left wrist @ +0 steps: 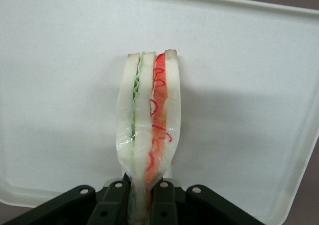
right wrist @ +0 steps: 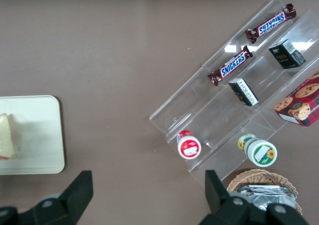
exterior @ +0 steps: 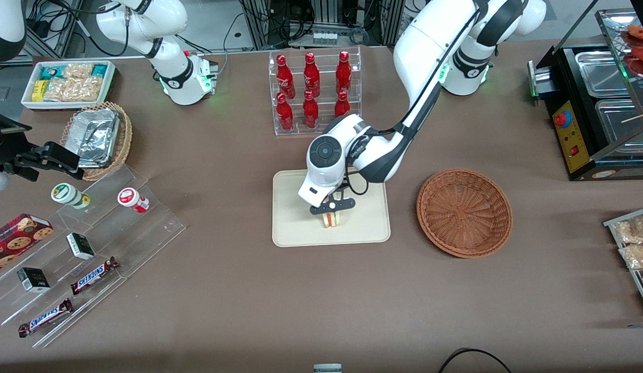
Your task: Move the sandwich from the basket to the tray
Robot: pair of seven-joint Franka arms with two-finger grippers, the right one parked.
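Observation:
The sandwich (exterior: 331,219), a clear-wrapped wedge of pale bread with green and red layers, stands on edge over the cream tray (exterior: 295,233). My left gripper (exterior: 331,208) is right above it and shut on its upper end. In the left wrist view the two black fingers (left wrist: 112,205) pinch the sandwich (left wrist: 149,115), whose tip points down at the tray (left wrist: 60,85). The reddish-brown wicker basket (exterior: 464,212) is empty and sits beside the tray toward the working arm's end. The right wrist view shows the sandwich (right wrist: 6,135) on the tray (right wrist: 45,135).
A clear rack of red bottles (exterior: 313,90) stands farther from the front camera than the tray. A stepped acrylic shelf (exterior: 93,248) with snack bars and jars, a foil-lined basket (exterior: 98,137) and a white snack bin (exterior: 67,83) lie toward the parked arm's end. A black appliance (exterior: 596,109) lies toward the working arm's end.

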